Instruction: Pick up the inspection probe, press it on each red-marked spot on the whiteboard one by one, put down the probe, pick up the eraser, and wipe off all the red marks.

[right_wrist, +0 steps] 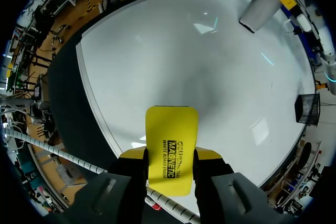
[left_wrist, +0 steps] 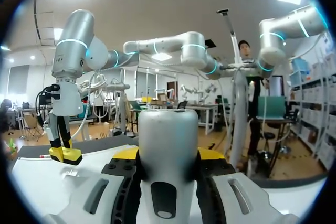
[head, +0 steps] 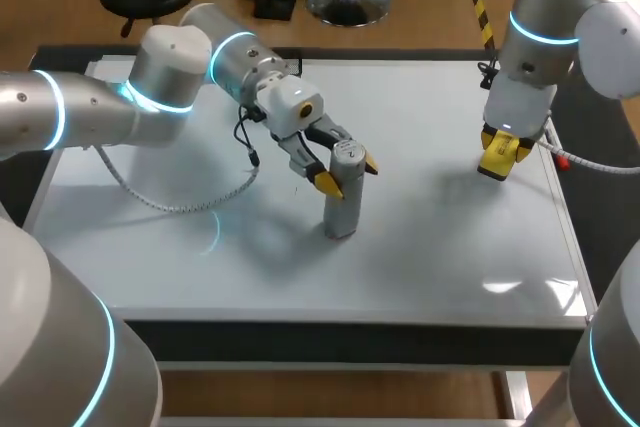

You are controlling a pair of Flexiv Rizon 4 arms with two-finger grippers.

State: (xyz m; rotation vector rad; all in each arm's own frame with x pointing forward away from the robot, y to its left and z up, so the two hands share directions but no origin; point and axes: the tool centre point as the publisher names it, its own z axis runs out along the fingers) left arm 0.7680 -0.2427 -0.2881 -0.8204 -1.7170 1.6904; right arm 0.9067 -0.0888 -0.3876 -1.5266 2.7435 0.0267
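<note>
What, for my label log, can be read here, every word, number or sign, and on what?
"MAGNETIC": on the yellow eraser in the right hand.
"WHITE BOARD ERASER": same eraser, beside it.
A third, smaller line on the eraser: too small to read.
On the inspection probe and whiteboard: no readable print.

The table (head: 350, 342) is carrying a large whiteboard (head: 440, 257), which is covering nearly all of its top and leaving only a dark rim showing around it. A grey probe (head: 343, 202) is standing upright near the whiteboard's middle, its lower end touching the surface.
</note>
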